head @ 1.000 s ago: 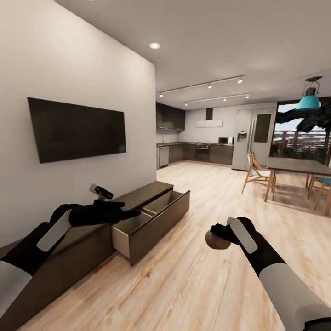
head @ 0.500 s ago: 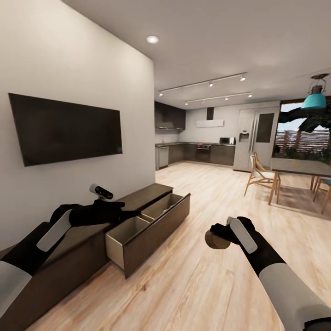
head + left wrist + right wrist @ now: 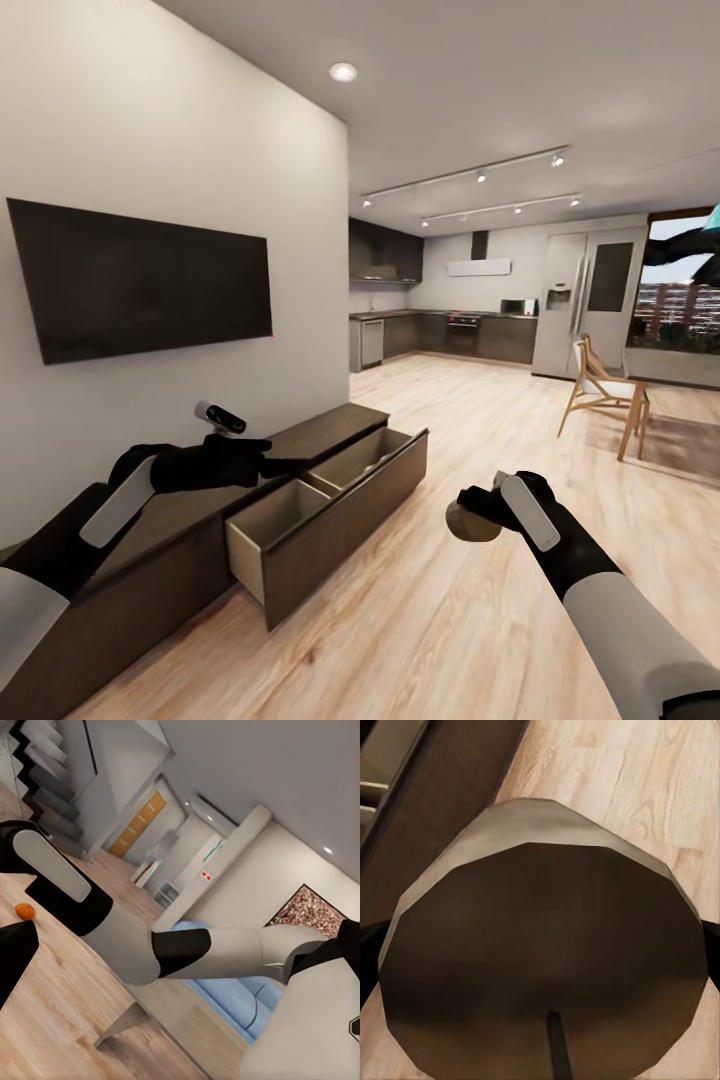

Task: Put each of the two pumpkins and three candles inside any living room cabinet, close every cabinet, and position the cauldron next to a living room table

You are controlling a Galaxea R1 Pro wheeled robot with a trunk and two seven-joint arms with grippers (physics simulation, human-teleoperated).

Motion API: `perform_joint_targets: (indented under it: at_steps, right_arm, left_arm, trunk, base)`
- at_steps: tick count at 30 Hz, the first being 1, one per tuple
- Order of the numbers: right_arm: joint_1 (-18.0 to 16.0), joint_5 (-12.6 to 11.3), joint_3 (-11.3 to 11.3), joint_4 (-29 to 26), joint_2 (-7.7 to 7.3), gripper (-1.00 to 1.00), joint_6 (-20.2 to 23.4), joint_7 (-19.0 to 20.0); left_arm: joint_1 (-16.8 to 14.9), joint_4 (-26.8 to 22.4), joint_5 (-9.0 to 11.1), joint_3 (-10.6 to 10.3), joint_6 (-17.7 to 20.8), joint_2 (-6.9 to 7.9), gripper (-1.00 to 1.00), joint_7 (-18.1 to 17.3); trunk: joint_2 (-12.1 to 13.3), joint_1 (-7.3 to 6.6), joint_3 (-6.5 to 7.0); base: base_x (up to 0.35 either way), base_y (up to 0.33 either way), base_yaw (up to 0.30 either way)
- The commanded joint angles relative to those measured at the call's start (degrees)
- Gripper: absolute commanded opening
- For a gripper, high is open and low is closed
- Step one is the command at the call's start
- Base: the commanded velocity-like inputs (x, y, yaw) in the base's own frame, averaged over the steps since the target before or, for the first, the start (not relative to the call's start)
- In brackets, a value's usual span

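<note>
The short beige-grey cylindrical candle with its flat tan top sits clenched in the right end effector, held over the light wooden floor. At its 10 o'clock, the long dark brown wooden cabinet has its drawer pulled open. The left end effector hovers above it; I cannot tell its grip. A small orange pumpkin lies on the floor.
</note>
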Motion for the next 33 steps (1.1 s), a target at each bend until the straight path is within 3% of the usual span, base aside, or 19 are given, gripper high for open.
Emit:
perform_joint_targets:
  at_steps: [1, 12, 33]
  right_arm:
    - [-0.05, -0.58, 0.25, -0.08, -0.05, -1.00, -0.07, -0.60]
    - [-0.05, -0.63, 0.25, -0.11, -0.02, -1.00, -0.12, -0.60]
    - [-0.05, -0.63, 0.25, -0.15, 0.08, -1.00, -0.08, -0.60]
  left_arm:
    - [-0.09, 0.03, 0.22, -0.14, 0.36, 0.08, 1.00, -0.11]
    - [-0.06, -0.03, 0.22, -0.08, 0.36, 0.07, 1.00, -0.11]
    - [-0.06, -0.14, 0.22, -0.09, 0.36, 0.07, 1.00, -0.11]
  trunk:
    - [-0.04, 0.03, -0.07]
    - [-0.04, 0.03, -0.07]
    - [-0.04, 0.03, 0.19]
  base:
    - [0.295, -0.182, 0.013]
    - [0.279, -0.196, 0.010]
    - [0.262, -0.221, 0.157]
